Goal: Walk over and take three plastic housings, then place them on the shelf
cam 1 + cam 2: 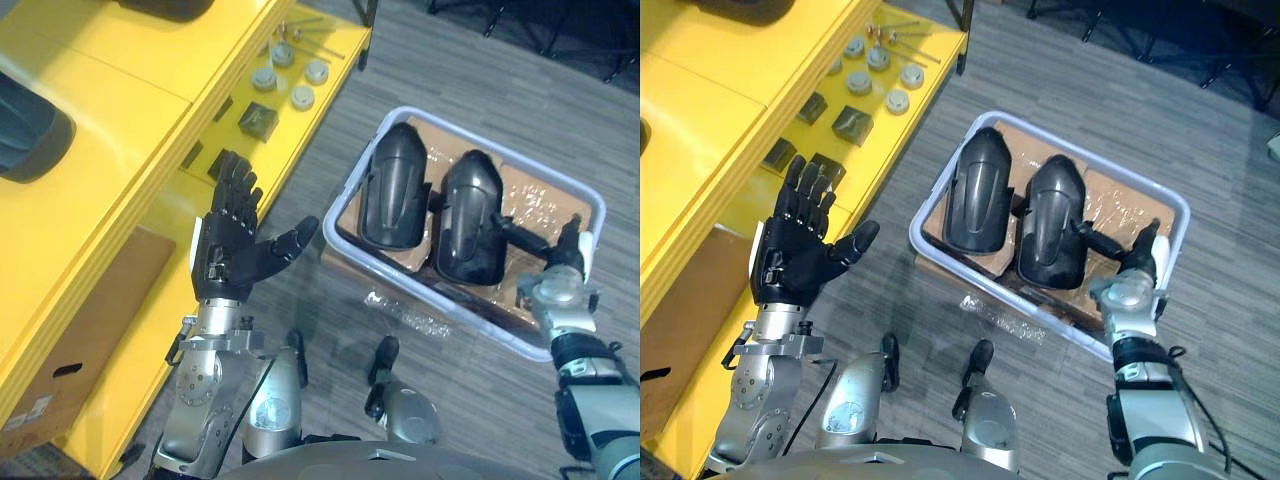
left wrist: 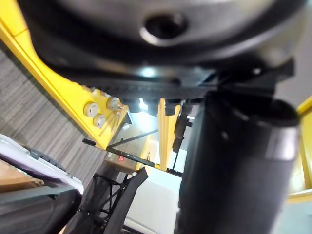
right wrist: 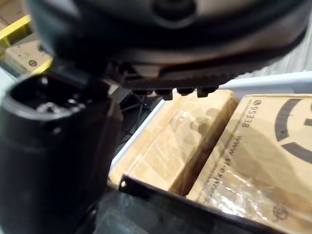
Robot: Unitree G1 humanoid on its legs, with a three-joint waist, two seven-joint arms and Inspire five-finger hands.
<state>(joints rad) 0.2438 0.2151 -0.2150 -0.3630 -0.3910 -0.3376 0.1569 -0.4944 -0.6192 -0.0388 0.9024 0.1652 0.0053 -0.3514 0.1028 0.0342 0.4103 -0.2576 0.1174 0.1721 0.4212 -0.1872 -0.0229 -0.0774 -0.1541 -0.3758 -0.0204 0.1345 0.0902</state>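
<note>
Plastic housings lie side by side in the bin, centre right; my right hand hovers beside them, fingers loose, left hand spread wide. I fear a glossy shell slipping from a shallow grip

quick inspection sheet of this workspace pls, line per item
surface: yellow shelf on the robot's left; grey carpet floor
job's things: two black housings lying side by side in a white bin on the floor, on wrapped cardboard packs
clutter: round grey parts, dark blocks and metal pins on the shelf; clear plastic scrap on the floor by the bin
hands: left hand open, raised beside the shelf edge; right hand open, at the bin's right rim by the right housing
cables: black ones along the robot's arms
surroundings: cardboard box under the shelf
</note>
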